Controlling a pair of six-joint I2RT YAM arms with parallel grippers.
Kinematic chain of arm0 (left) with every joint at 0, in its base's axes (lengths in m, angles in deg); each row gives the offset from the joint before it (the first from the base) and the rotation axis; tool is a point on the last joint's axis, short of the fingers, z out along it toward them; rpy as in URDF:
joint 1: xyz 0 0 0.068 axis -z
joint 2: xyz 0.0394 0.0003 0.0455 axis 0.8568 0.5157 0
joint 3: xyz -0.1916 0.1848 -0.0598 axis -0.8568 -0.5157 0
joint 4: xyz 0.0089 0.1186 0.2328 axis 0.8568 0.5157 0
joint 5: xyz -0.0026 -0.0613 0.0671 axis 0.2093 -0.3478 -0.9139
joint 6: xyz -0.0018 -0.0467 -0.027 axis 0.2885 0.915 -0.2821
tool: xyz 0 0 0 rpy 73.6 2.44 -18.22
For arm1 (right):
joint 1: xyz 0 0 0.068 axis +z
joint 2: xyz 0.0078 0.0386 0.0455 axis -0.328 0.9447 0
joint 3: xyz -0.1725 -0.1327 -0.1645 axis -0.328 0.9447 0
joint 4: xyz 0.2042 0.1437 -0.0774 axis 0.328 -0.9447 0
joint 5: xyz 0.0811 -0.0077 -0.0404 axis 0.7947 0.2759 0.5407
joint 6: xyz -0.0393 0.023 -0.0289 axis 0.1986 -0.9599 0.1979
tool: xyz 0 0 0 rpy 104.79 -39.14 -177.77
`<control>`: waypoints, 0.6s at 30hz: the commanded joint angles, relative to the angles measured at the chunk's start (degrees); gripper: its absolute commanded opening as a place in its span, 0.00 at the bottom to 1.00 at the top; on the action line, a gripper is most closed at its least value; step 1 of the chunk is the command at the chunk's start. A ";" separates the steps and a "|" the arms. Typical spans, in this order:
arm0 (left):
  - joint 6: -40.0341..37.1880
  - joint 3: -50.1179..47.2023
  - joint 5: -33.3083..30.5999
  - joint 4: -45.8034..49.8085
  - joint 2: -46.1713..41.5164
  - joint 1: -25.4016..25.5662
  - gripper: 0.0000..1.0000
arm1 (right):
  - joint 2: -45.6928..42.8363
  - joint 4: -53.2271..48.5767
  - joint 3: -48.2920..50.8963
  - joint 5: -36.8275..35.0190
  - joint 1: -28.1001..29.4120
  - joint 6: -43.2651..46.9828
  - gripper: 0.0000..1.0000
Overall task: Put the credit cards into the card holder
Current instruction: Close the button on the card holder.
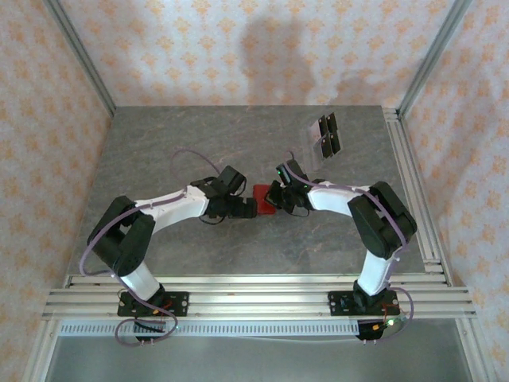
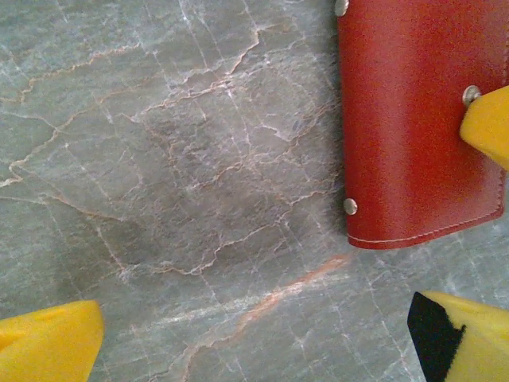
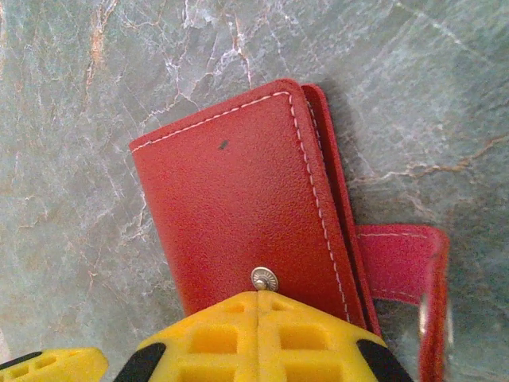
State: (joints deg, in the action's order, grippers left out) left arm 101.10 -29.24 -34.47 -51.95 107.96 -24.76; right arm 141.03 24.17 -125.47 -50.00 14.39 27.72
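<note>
The step in hand appears to be preparation of the card holder (image 1: 262, 199); no card is loaded yet. The card holder lies flat on the table (image 1: 159, 151) directly between the two claws. It is folded shut, and its tab (image 3: 402, 267) hangs loose at the side, unfastened. The right claw (image 3: 259, 306) has its fingers pressed together with nothing between them. Their joined tips rest on the cover's face just behind the snap stud (image 3: 264, 278), which reads as pinning the holder down, not gripping it. The left claw (image 2: 254, 334) is spread to its full width and holds nothing. In the left wrist view the holder sits ahead of this claw and off to the side nearer the right claw, outside the gap between the fingers (image 2: 48, 346). The right claw's yellow tip (image 2: 489, 123) is visible there, touching the cover. The credit cards (image 1: 328, 135) lie beyond the right claw on its far side, well apart from both claws. They sit on what looks like a clear sheet, though this detail is too small to confirm. The next move probably calls for opening the cover. One claw must hold the lower leaf down while the other catches the free edge or the tab and folds it back. The leather is thin and lies flat on the table, so a fingertip must get under the edge without pushing the holder away. A card can be fetched only after the pocket is exposed.
</note>
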 commanded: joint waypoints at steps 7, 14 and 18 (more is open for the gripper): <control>-1.12 2.78 -2.13 -1.38 1.62 0.35 1.00 | 0.41 2.16 2.14 0.59 -0.27 -0.66 0.00; 1.07 3.15 -0.39 -3.99 3.72 0.35 1.00 | 0.40 2.33 2.42 0.59 -0.27 -0.92 0.00; 1.39 3.64 -0.82 -4.50 4.96 0.30 1.00 | 0.36 2.29 2.31 0.54 -0.32 -1.01 0.00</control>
State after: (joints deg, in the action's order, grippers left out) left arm 101.56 -27.30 -34.47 -55.12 112.07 -24.76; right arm 141.03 26.60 -123.98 -49.32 14.17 27.10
